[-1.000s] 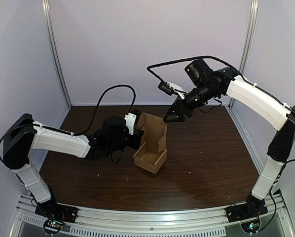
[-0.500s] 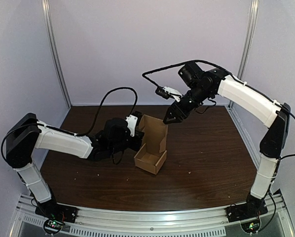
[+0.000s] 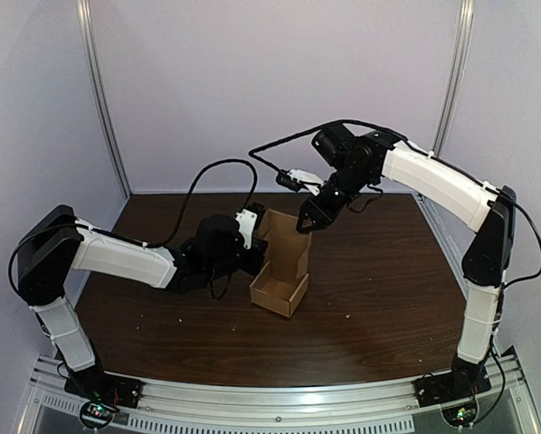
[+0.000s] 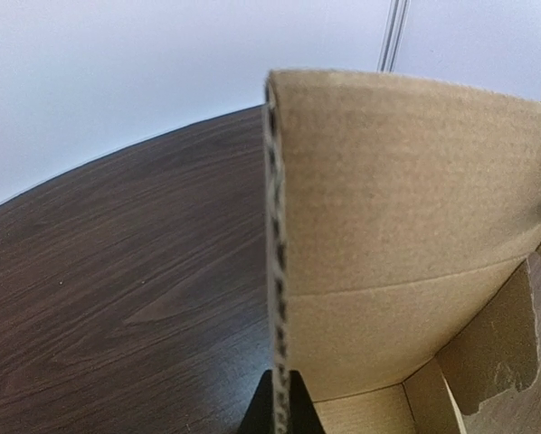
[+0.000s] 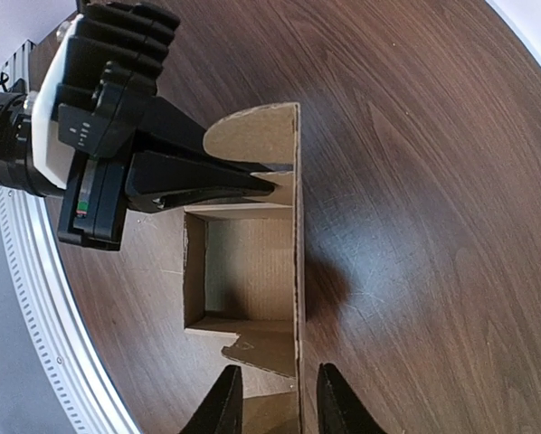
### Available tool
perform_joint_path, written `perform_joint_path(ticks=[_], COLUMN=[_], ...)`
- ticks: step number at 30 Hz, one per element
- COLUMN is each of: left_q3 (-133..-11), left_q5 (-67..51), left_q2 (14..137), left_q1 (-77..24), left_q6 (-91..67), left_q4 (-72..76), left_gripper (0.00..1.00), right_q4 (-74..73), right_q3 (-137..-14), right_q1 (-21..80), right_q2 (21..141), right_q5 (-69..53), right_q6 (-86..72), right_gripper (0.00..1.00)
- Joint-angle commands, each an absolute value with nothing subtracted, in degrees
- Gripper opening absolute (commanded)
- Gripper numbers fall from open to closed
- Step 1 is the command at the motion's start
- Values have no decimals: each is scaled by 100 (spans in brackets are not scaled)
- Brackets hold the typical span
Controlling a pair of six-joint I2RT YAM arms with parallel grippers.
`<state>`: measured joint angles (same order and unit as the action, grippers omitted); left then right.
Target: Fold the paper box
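top external, left arm (image 3: pixel 126 258) low, right arm (image 3: pixel 433 181) arched over paper box (image 3: pixel 284 258)

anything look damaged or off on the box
Yes: one side flap of the paper box has a ragged, torn edge with a pale scuffed patch, seen at lower right in the left wrist view. Nothing else stands out.

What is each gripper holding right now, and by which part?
The left gripper is shut on the paper box, pinching one upright side flap. The right gripper holds nothing: its open fingers straddle the tall back panel.
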<state>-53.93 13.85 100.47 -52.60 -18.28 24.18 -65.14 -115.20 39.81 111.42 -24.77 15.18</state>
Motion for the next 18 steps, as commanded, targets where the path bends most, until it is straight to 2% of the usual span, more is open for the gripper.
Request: perform_joint_path(ticks=[1,4,8,13,18], left_q3=[-5588,-5607,-5588,-5352,-4843], left_q5=[1362,1395,1380,1311,1295], left_q2=[10224,10259,10280,10134,9767], left_q1=[-5250,-5302,-5367,-5387,-5407], left_q6=[-1804,-1843,-1915,-2117,-2218], left_q4=[2602,2638,2650,2692,2964], left_gripper=[4,4,4,11,12], right_q4=[-6610,-6601,-6530,-6361,-6136], right_q3=[-11685,-11673,-11563,-11311,-11038], right_q1=[4114,4222,4389,4570,4816], right_q2=[11155,11121,11078,10948,10720], right_q5=[-2148,-1967,-1593,-1157,-915], right_q6=[1604,1726,1845,2013,2158], right_gripper=[24,15,9,5,3])
